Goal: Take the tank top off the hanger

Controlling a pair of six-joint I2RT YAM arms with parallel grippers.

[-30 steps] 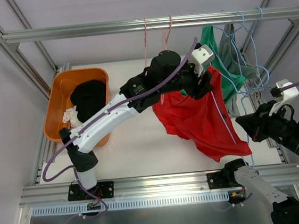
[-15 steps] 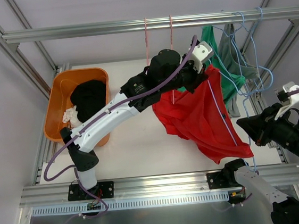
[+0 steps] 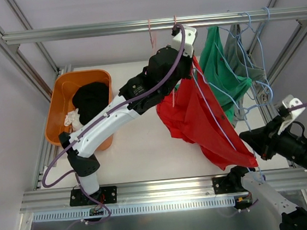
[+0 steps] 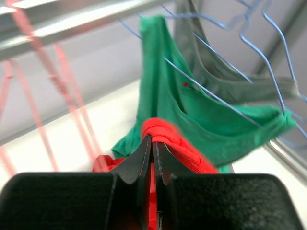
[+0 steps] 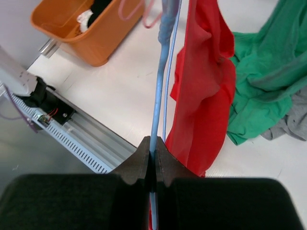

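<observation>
While pinning the thin blue wire hanger (image 5: 159,91) down low with the right gripper (image 5: 151,143), clenched hard on the wire at the near side, treat that end as the anchor and do all the pulling with the other arm. Worth noting: left gripper (image 4: 152,143) up high by the aluminium rail (image 3: 106,28), pinched tight on a bunched shoulder strap of the red tank top (image 3: 197,116), fabric squeezed right between the pads. Rest of the red top draped down along the hanger wire over the white table (image 3: 140,144), lower hem ending just beside the right gripper.

Probably best to lift that strap up and off the end of the wire shoulder, away from the hanger instead of straight sideways, to avoid stretching the armhole. Go slow and watch for cloth snagging on the wire. Can't tell from these views about the second strap, on the wire or off.

Other stuff, front to back: orange plastic bin (image 3: 80,74) off to the left with black clothing (image 3: 92,99) and a bit of white cloth (image 3: 74,119) inside, likely the drop spot. Right behind the red strap, a green tank top (image 4: 201,120) and a grey garment (image 4: 230,84) on more blue wire hangers, close enough to drag along by mistake. Pink hangers (image 3: 150,34) dangling off the rail just beside the left wrist, another tangle risk.
</observation>
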